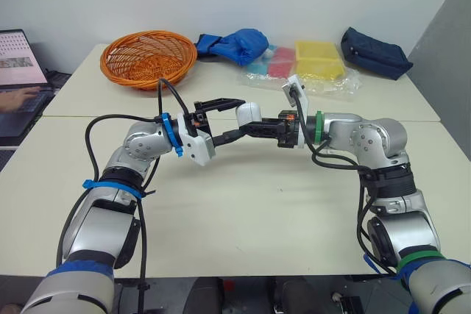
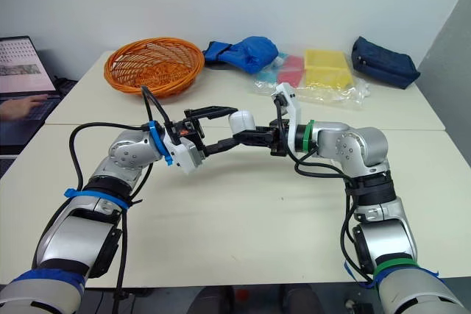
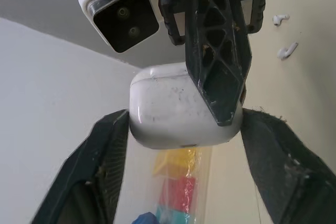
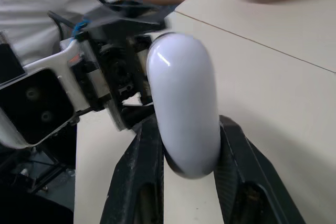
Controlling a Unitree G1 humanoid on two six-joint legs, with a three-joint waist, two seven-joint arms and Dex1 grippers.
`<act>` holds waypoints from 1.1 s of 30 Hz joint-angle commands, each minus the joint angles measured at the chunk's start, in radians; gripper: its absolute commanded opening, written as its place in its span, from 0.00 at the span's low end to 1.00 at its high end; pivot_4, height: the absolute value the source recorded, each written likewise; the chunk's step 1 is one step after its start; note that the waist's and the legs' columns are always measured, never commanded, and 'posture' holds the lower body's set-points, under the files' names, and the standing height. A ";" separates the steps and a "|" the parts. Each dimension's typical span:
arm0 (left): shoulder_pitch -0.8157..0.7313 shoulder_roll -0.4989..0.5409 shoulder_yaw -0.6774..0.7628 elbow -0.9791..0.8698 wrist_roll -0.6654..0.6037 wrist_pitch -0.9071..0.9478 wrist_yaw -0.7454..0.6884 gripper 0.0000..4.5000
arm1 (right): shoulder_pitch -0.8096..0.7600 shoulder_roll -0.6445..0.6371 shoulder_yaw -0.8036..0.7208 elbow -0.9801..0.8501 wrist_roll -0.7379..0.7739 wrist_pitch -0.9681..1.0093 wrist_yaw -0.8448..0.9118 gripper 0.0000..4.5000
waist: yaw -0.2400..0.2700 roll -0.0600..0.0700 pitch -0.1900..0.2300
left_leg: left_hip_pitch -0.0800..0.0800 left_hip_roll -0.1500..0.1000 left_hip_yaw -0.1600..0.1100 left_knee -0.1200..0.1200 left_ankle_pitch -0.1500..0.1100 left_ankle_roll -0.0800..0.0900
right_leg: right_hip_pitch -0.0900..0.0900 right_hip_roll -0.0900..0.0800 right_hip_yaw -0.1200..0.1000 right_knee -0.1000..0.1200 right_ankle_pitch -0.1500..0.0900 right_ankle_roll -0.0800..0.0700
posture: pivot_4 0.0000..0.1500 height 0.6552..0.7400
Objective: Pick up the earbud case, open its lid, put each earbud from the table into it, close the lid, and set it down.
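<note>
Right now the earbud case (image 4: 184,103), white and with its lid down, is held up off the table (image 1: 257,204) at the centre of the left eye frame, where the two arms meet. The right gripper (image 4: 186,129) has it: its two black fingers (image 4: 241,171) are closed against opposite sides of the case, gripping its lower half while the rounded end stands free beyond them.

The left gripper (image 1: 239,118) reaches in from the left of the frame. Its fingers (image 3: 100,171) are spread wide, one to either side of the case. One tip sits just beside the case's edge, and whether it touches cannot be told. The case is still between them.

Two white earbuds (image 3: 287,51) lie on the table close to each other, seen past the right gripper in the left wrist view.

Along the far edge of the table, an orange wicker basket (image 1: 149,56) sits at upper left. A blue cloth bundle (image 1: 235,44) is next to it, then a clear plastic bag (image 1: 316,68) with yellow, pink and teal items inside, then a navy pouch (image 1: 375,53) at upper right. At the left border an open laptop (image 1: 18,60) stands off the table, with a person's hand (image 1: 22,97) on its keyboard.
</note>
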 commanded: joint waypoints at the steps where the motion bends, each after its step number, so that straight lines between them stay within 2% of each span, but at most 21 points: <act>1: -0.019 0.030 -0.022 -0.036 -0.067 -0.002 -0.041 1.00 | -0.033 -0.004 -0.032 -0.013 0.000 -0.027 -0.001 0.19 | -0.001 0.000 0.000 | 0.000 0.000 0.000 0.000 0.000 0.000 | 0.000 0.000 0.000 0.000 0.000 0.000 | 1.00 1.00; 4: -0.015 0.062 -0.042 -0.044 -0.124 0.020 -0.108 1.00 | -0.038 0.000 -0.037 -0.003 -0.001 -0.041 -0.004 0.19 | -0.001 0.000 0.000 | 0.000 0.000 0.000 0.000 0.000 0.000 | 0.000 0.001 0.000 0.000 0.000 0.000 | 1.00 1.00; 9: -0.021 0.114 -0.040 -0.128 -0.311 0.210 -0.323 1.00 | -0.033 -0.008 -0.010 -0.003 -0.053 -0.123 -0.003 0.19 | -0.002 0.000 0.000 | 0.000 0.000 0.000 0.000 0.000 0.000 | 0.000 0.002 0.000 0.000 0.000 0.000 | 1.00 1.00; 12: -0.038 0.160 -0.031 -0.257 -0.412 0.545 -0.489 1.00 | -0.011 -0.050 0.087 -0.036 -0.173 -0.260 0.028 0.19 | -0.002 0.001 0.000 | 0.000 0.000 0.000 0.000 0.000 0.000 | 0.000 0.002 0.000 0.000 0.000 0.000 | 1.00 1.00; 15: -0.045 0.197 -0.029 -0.376 -0.426 0.827 -0.563 1.00 | 0.006 -0.063 0.135 -0.052 -0.238 -0.339 0.043 0.19 | -0.004 0.001 0.001 | -0.001 0.000 0.000 0.001 0.000 0.000 | -0.001 0.002 0.000 0.000 -0.003 0.004 | 1.00 1.00; 16: -0.090 0.213 -0.057 -0.428 -0.422 1.025 -0.604 1.00 | 0.020 -0.077 0.192 -0.066 -0.310 -0.409 0.039 0.19 | -0.003 0.001 0.001 | -0.001 0.000 -0.001 0.001 0.000 0.000 | -0.001 0.003 0.000 0.000 -0.003 0.004 | 1.00 1.00; 18: -0.155 0.227 -0.092 -0.504 -0.413 1.297 -0.670 1.00 | 0.041 -0.080 0.258 -0.077 -0.394 -0.497 0.030 0.19 | -0.002 0.001 0.001 | -0.002 0.000 -0.003 0.002 0.000 0.000 | -0.001 0.004 -0.001 0.000 -0.003 0.004 | 1.00 1.00; 21: -0.193 0.219 -0.107 -0.552 -0.398 1.471 -0.739 1.00 | 0.054 -0.056 0.276 -0.064 -0.434 -0.544 0.023 0.19 | -0.003 0.001 0.001 | -0.004 0.000 -0.003 0.002 0.000 0.000 | -0.002 0.006 -0.001 0.000 -0.003 0.005 | 1.00 1.00; 25: -0.208 0.196 -0.103 -0.547 -0.356 1.516 -0.774 1.00 | 0.057 -0.048 0.282 -0.053 -0.472 -0.575 0.029 0.19 | -0.005 0.003 0.002 | -0.003 0.001 -0.002 0.002 0.000 0.000 | -0.004 0.006 0.000 0.001 -0.003 0.004 | 1.00 1.00; 27: -0.245 0.167 -0.107 -0.481 -0.316 1.490 -0.783 1.00 | 0.057 -0.053 0.289 -0.049 -0.493 -0.585 0.033 0.19 | -0.003 0.003 0.002 | -0.003 0.001 -0.003 0.002 0.000 0.000 | -0.004 0.007 0.000 0.001 -0.003 0.004 | 1.00 1.00; 30: -0.283 0.148 -0.129 -0.391 -0.247 1.427 -0.825 0.88 | 0.058 -0.051 0.287 -0.061 -0.510 -0.585 0.031 0.19 | -0.003 0.003 0.002 | -0.004 0.002 -0.003 0.002 0.000 0.000 | -0.005 0.008 0.000 0.001 -0.003 0.003 | 1.00 1.00; 33: -0.298 0.124 -0.124 -0.343 -0.205 1.383 -0.828 0.67 | 0.061 -0.046 0.282 -0.071 -0.516 -0.577 0.032 0.19 | -0.003 0.003 0.002 | -0.004 0.002 -0.002 0.002 0.000 0.000 | -0.005 0.008 0.002 0.001 -0.003 0.003 | 1.00 1.00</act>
